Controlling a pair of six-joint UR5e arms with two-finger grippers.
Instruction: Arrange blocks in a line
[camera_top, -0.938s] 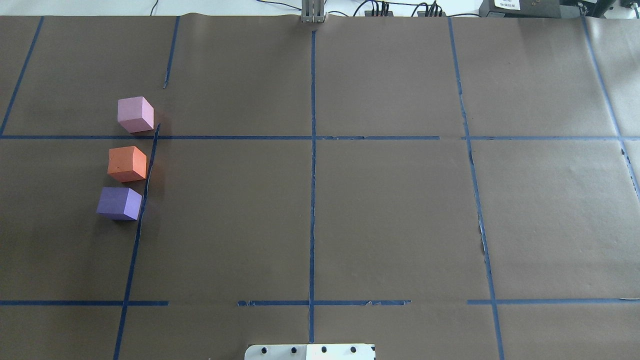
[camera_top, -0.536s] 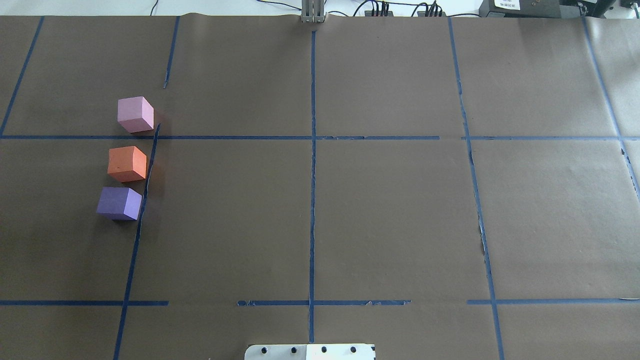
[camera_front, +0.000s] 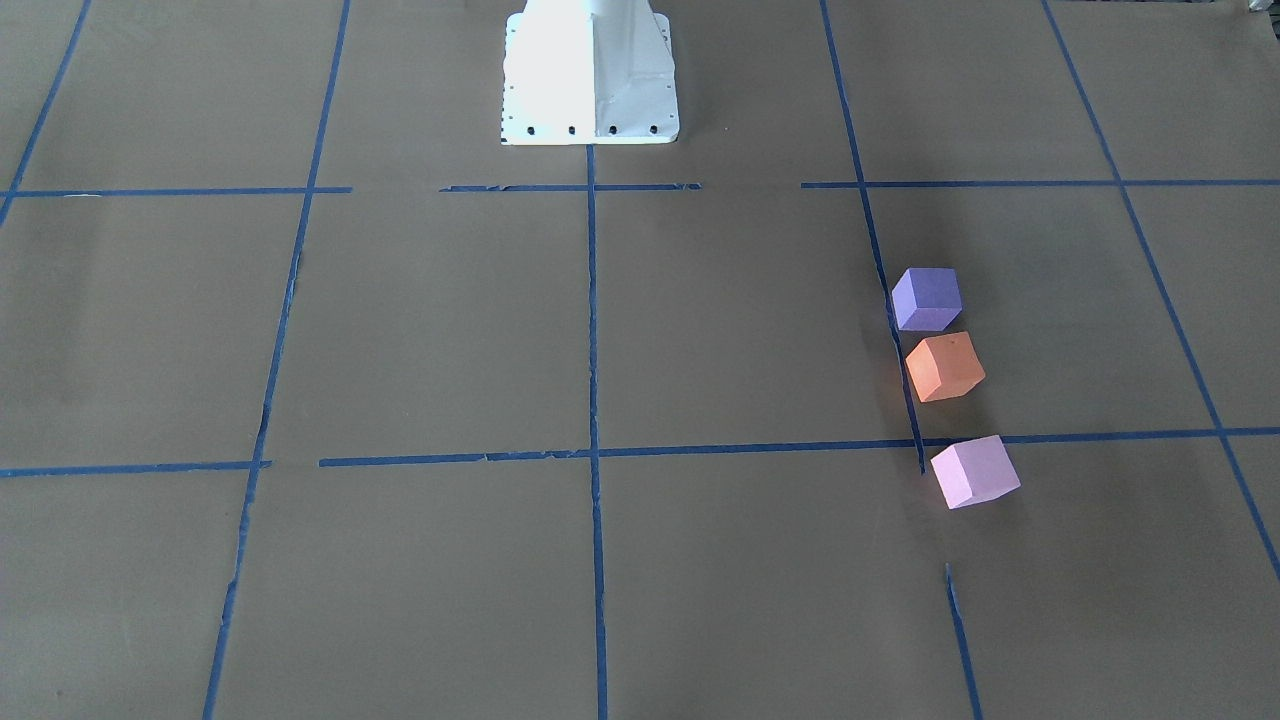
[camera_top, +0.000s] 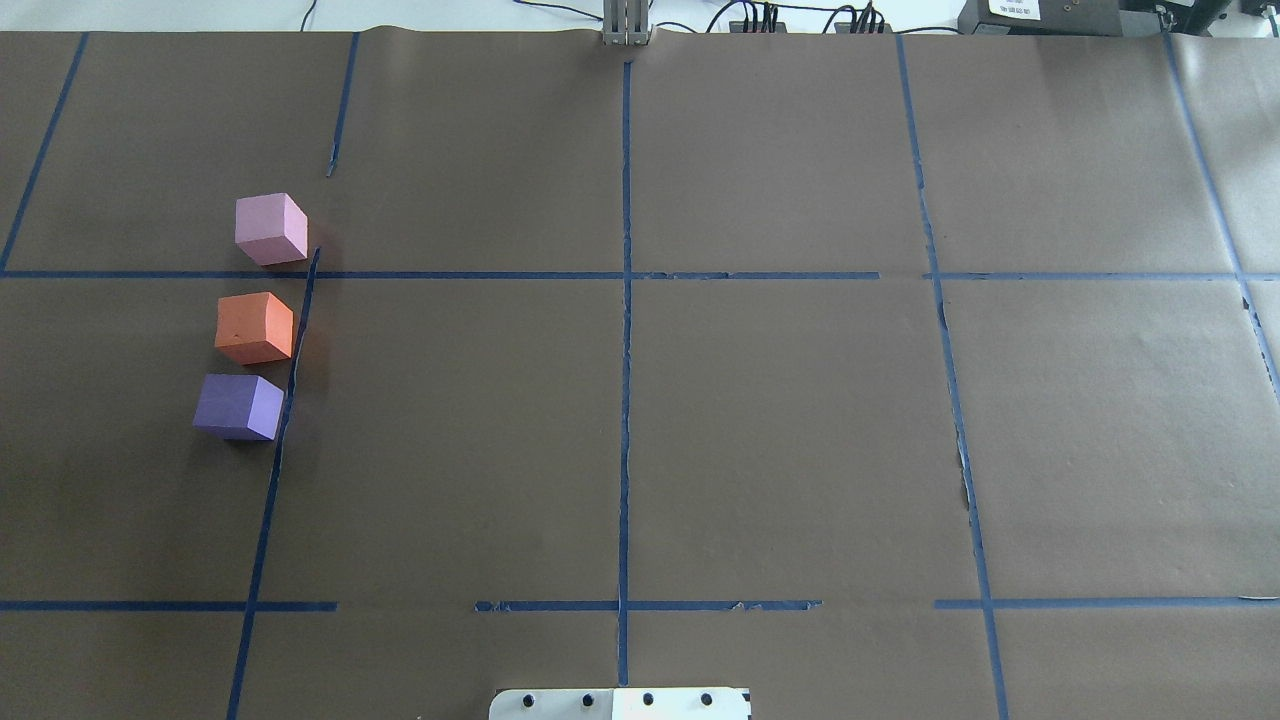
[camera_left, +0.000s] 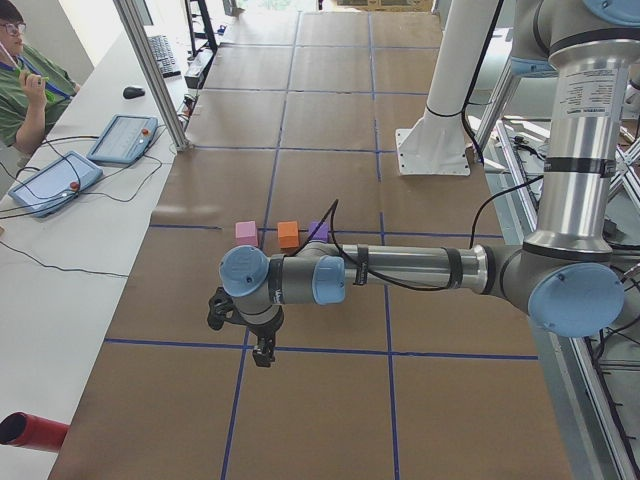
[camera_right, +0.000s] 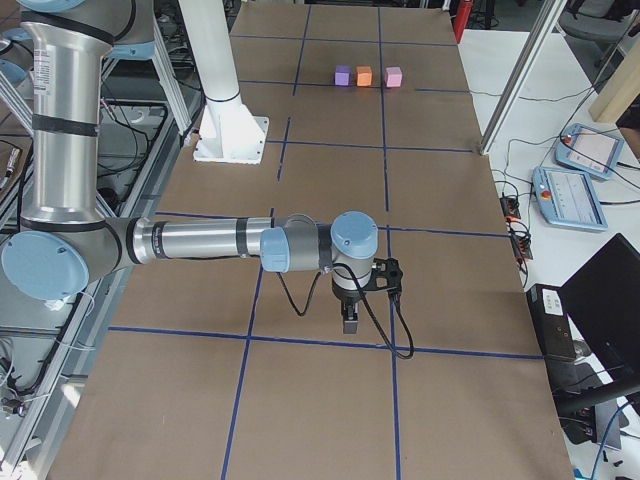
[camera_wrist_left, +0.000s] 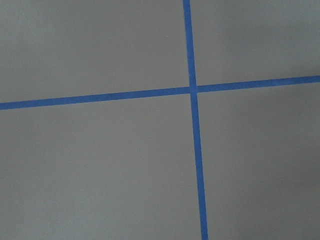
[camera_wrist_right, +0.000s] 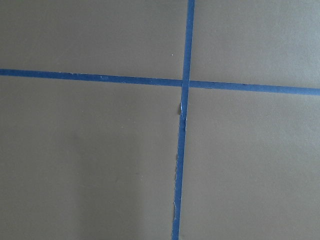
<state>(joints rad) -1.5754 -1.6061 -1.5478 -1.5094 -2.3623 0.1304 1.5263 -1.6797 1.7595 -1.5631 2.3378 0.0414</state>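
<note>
We see the pink block (camera_top: 270, 229), orange block (camera_top: 255, 327) and purple block (camera_top: 238, 406) in a row beside a tape line (camera_top: 268, 500) (orange sits closer to purple). Our left gripper (camera_left: 262, 352) and right gripper (camera_right: 349, 318) hang well apart from them; wide or narrow, we cannot tell

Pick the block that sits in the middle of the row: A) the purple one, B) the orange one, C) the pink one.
B: in the overhead view the orange block lies between the pink block and the purple block.
</note>
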